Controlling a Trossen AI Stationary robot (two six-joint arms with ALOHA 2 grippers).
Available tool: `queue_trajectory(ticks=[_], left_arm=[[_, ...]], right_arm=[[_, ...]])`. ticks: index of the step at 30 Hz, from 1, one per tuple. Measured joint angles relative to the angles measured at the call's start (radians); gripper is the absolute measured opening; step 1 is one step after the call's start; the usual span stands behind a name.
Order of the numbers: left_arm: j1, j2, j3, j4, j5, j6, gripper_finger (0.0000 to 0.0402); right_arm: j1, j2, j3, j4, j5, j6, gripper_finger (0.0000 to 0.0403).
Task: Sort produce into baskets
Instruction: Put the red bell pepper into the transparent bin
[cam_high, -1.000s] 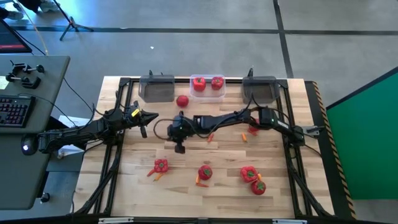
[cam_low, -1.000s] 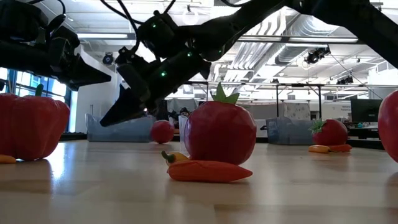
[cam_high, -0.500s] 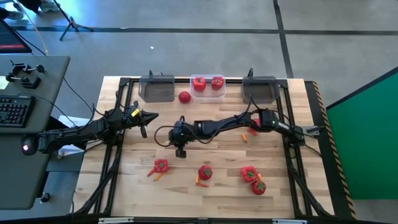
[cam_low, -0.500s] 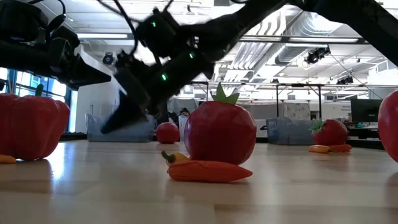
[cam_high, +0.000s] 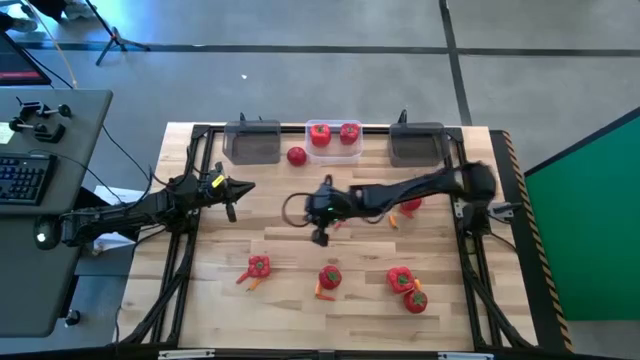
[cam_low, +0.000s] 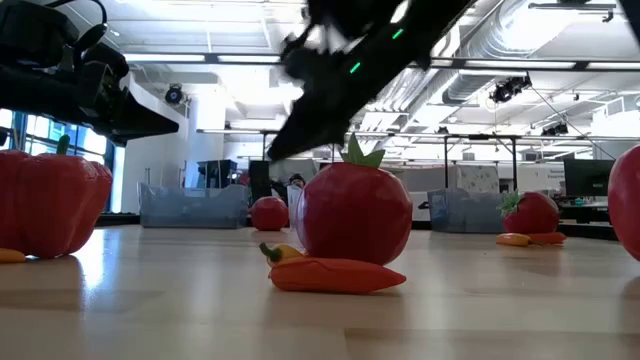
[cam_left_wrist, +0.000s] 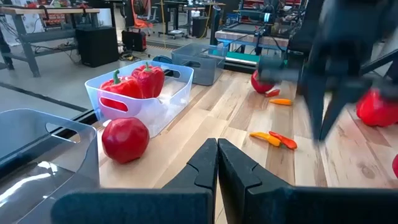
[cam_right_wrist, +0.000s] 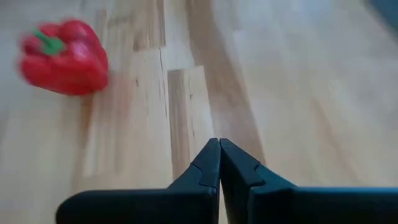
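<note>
My left gripper (cam_high: 233, 190) is shut and empty above the table's left part; it also shows in its wrist view (cam_left_wrist: 217, 149). My right gripper (cam_high: 320, 237) is shut and empty over the table's middle, pointing down (cam_right_wrist: 219, 149). The clear bin (cam_high: 335, 150) at the far edge holds two red peppers (cam_high: 333, 133). A tomato (cam_high: 296, 155) rests on the table beside the bin's left end. Two grey bins (cam_high: 252, 142) (cam_high: 417, 145) flank the clear one. Several red peppers (cam_high: 258, 266) (cam_high: 330, 277) (cam_high: 400, 279) and carrot pieces (cam_high: 338, 222) lie on the table.
More carrot pieces lie at the near peppers (cam_high: 324, 293) and right of the middle (cam_high: 392, 220). A red piece of produce (cam_high: 410, 205) lies under my right arm. A black frame (cam_high: 190, 200) runs along the table's sides. Bare wood lies between the bins and the near peppers.
My right gripper has swung fast toward the table's right edge, staying shut and pointing down. The tomato has rolled a little toward the far edge, nearer the clear bin, and lies still now.
</note>
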Motion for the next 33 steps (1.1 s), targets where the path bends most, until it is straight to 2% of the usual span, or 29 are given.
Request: queue_trajectory(ticks=[5,9,15,19,27,33], left_arm=[[0.000,0.001,0.000,0.000,0.000,-0.010,0.0000],[0.000,0.002,0.000,0.000,0.000,-0.037,0.0000],[0.000,0.013,0.000,-0.001,0.004,-0.061,0.0000],[0.000,0.031,0.000,-0.002,0.003,-0.060,0.0000],[0.000,0.072,0.000,-0.001,0.003,-0.053,0.0000],[0.000,0.094,0.000,-0.001,0.003,-0.053,0.0000]], right_arm=[[0.066,-0.192,-0.100,-0.206,0.085,0.117,0.0000],[0.149,-0.324,-0.098,-0.421,0.132,0.244,0.0000],[0.294,-0.444,-0.098,-0.665,0.172,0.470,0.0005],[0.385,-0.456,-0.096,-0.813,0.169,0.633,0.0035],[0.541,-0.451,-0.046,-0.974,0.097,0.835,0.0136],[0.618,-0.429,-0.044,-1.026,0.056,0.884,0.0149]])
